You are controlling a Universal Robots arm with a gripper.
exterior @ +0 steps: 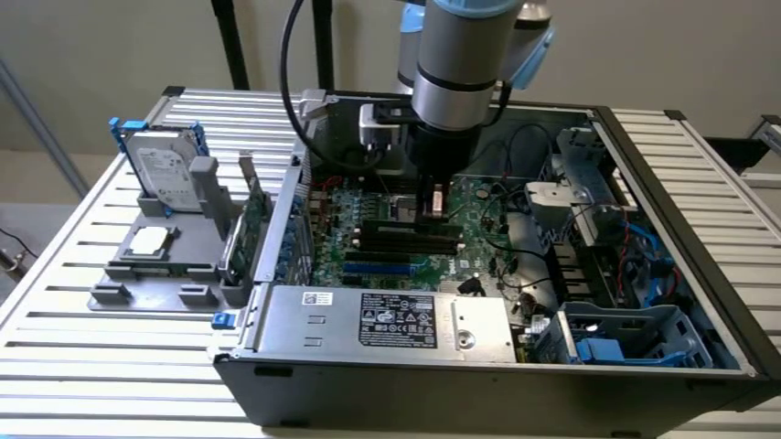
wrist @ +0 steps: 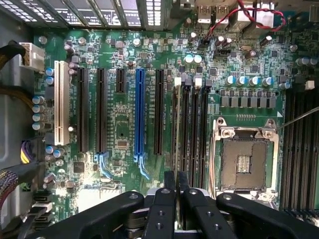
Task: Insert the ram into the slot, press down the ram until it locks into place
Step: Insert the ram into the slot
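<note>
Start on the exterior view's left, well away from the long bright-blue plastic slot: there you've got the grey plastic holder carrying a silver hard drive. Now move to the blue slot on the green motherboard, go two black sockets past it toward the square metal processor socket, and there's the ram. It's a thin dark-green strip seen edge-on, held just above the slot, the first of four narrow black memory sockets. Your black two-finger gripper is pinched together on the ram's top edge.
</note>
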